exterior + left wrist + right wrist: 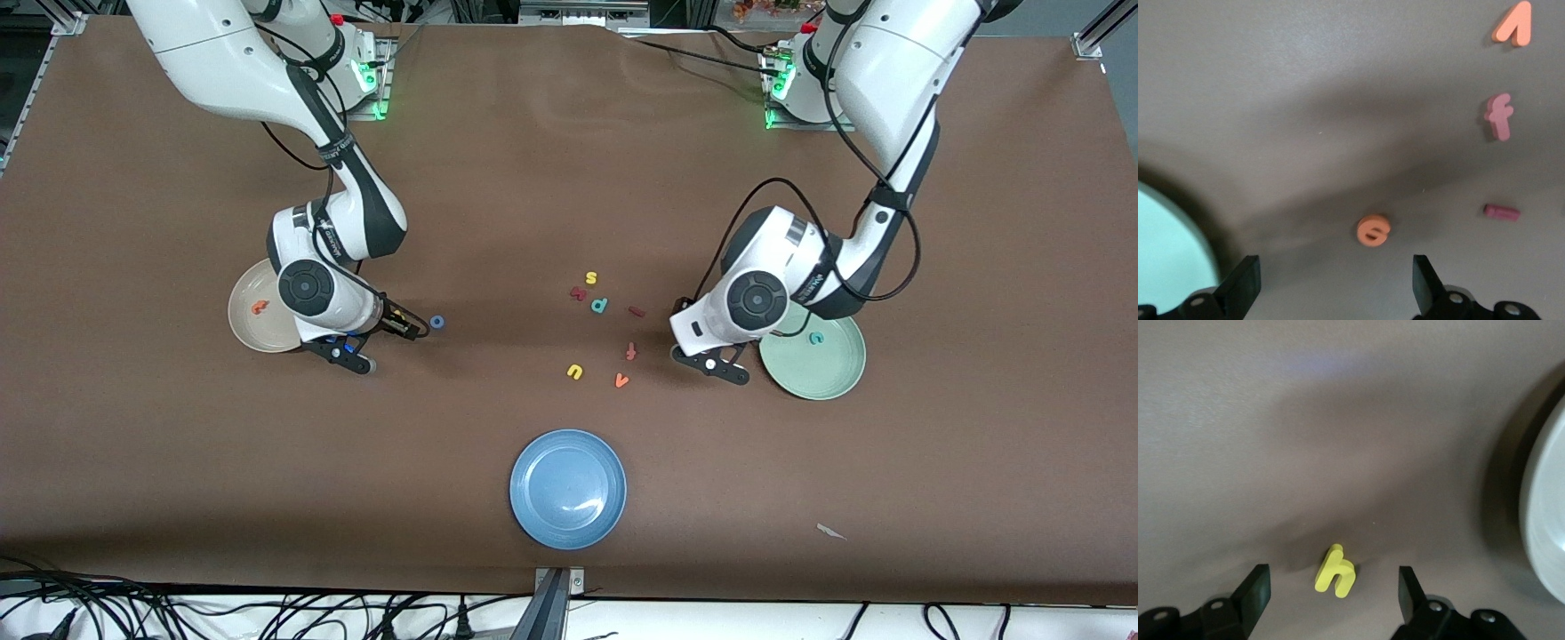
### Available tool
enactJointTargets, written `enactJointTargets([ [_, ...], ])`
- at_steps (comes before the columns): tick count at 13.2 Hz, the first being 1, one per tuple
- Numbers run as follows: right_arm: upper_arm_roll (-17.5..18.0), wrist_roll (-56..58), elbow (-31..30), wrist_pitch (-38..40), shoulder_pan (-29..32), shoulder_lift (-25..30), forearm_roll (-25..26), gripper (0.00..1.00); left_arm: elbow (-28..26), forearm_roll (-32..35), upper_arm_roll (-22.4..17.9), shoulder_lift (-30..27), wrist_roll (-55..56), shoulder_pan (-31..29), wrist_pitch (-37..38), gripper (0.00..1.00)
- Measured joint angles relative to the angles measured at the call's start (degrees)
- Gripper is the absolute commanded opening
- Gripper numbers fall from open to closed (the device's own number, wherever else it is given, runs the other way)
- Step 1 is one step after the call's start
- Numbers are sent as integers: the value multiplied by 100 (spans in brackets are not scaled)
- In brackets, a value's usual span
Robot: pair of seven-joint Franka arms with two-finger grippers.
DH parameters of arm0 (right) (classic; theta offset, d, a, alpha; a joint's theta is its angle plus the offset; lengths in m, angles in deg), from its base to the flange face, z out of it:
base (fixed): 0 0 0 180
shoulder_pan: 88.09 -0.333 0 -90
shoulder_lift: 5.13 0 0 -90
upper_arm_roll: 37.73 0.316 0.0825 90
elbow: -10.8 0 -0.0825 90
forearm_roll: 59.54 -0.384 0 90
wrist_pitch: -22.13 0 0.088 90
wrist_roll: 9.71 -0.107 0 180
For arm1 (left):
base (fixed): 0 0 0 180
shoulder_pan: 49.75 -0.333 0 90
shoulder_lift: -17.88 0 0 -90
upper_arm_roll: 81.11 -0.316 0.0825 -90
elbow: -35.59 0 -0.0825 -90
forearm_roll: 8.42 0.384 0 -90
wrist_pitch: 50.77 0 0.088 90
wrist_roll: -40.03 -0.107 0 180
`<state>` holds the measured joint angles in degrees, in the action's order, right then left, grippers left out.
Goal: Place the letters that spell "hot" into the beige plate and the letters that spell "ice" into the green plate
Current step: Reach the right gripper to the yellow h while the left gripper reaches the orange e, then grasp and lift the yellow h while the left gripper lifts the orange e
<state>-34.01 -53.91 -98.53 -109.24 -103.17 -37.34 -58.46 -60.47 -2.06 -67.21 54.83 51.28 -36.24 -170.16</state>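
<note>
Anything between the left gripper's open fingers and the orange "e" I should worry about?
No. In the left wrist view the left gripper is open over bare brown table, with the orange "e" just ahead of its fingertips and nothing between them.

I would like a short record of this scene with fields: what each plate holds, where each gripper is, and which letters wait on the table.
beige plate: orange t
green plate: teal c
blue plate: nothing
left gripper: open, low over orange e, beside green plate
right gripper: open, low over yellow h, beside beige plate
on table: blue o, dark-red i, yellow s, red r, teal d, yellow u, orange v, red f, orange e, yellow h
</note>
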Motion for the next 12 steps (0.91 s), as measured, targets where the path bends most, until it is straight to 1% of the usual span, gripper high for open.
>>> enactJointTargets([
  [1,0,-30,-54,-64,0,-2,0,86,-194,0,0,31,140,15,-335,82],
  [2,0,-65,-115,-152,0,-1,0,86,-402,0,1,55,220,25,-650,74],
  [3,0,-108,-181,-254,0,-1,0,85,-587,0,1,68,274,34,-885,74],
  [4,-1,-141,-221,-318,0,0,0,83,-696,0,1,75,310,44,-997,71],
  [5,-3,-179,-238,-355,1,5,0,82,-741,0,2,74,330,51,-1028,59],
  [8,-13,-214,-312,-562,4,18,0,73,-791,0,2,75,345,65,-1086,57],
  [9,-16,-220,-348,-602,4,18,0,71,-837,0,2,78,345,66,-1190,48],
  [10,-17,-227,-373,-638,5,21,0,69,-867,1,-3,69,350,64,-1243,18],
  [11,-17,-228,-384,-655,5,28,0,64,-870,1,-8,56,352,61,-1250,6],
  [12,-16,-240,-385,-666,4,34,-1,58,-870,1,-7,43,352,62,-1258,0],
])
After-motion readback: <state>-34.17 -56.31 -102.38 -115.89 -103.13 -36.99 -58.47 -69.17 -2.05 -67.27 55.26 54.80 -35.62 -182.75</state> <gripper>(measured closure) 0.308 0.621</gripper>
